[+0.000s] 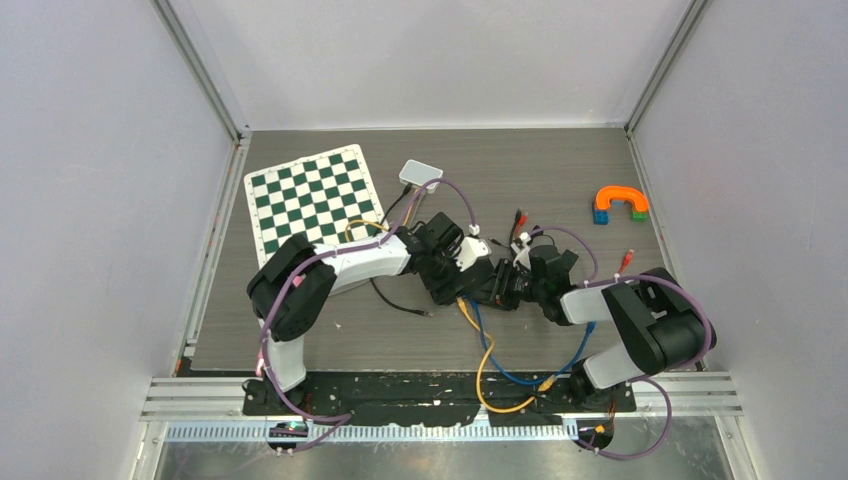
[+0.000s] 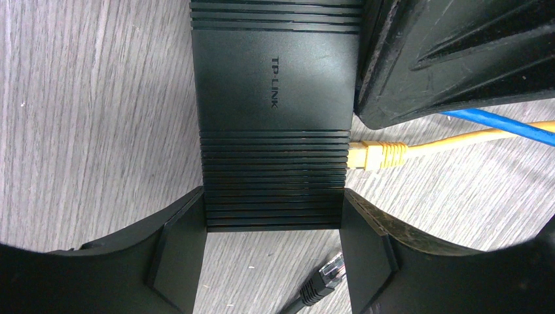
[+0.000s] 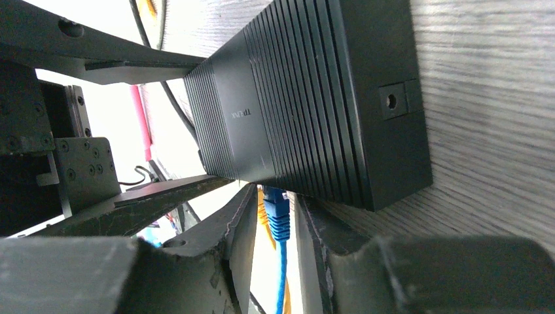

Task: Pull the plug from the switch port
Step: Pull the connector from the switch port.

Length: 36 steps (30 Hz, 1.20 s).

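The black TP-LINK switch lies flat on the wooden table, and my left gripper is shut on its near end, a finger pressed to each side. A blue plug sits in a port on the switch's side. My right gripper is open around that plug, with light showing between plug and left finger. A yellow plug occupies a neighbouring port. In the top view both grippers, left and right, meet at the switch mid-table.
Blue cable and yellow cable trail toward the near edge. A loose black plug lies by my left fingers. A chessboard mat, a white box and coloured blocks sit farther back.
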Each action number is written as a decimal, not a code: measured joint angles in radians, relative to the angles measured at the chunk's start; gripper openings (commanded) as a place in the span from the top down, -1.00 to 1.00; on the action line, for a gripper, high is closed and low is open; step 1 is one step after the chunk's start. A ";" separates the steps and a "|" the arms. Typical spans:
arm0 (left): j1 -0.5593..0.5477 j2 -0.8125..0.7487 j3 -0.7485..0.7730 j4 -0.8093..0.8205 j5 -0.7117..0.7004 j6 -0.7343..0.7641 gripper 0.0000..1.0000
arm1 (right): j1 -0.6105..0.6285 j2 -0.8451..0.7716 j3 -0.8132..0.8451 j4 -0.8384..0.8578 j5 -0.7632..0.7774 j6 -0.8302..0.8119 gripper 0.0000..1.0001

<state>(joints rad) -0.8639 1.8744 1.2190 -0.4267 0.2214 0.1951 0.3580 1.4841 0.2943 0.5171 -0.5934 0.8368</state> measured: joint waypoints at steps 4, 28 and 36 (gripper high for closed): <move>0.000 0.000 -0.002 0.003 -0.001 0.000 0.17 | 0.000 0.023 0.000 0.029 -0.006 0.024 0.53; -0.003 -0.005 -0.010 0.008 0.002 0.000 0.20 | 0.000 0.056 -0.093 0.229 -0.013 0.102 0.89; -0.005 -0.006 -0.010 0.007 0.003 -0.004 0.23 | 0.018 -0.023 -0.067 0.105 0.013 0.049 0.89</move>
<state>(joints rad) -0.8684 1.8687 1.2091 -0.4194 0.2245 0.1913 0.3759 1.4616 0.2276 0.6224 -0.5808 0.8860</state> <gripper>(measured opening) 0.672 0.197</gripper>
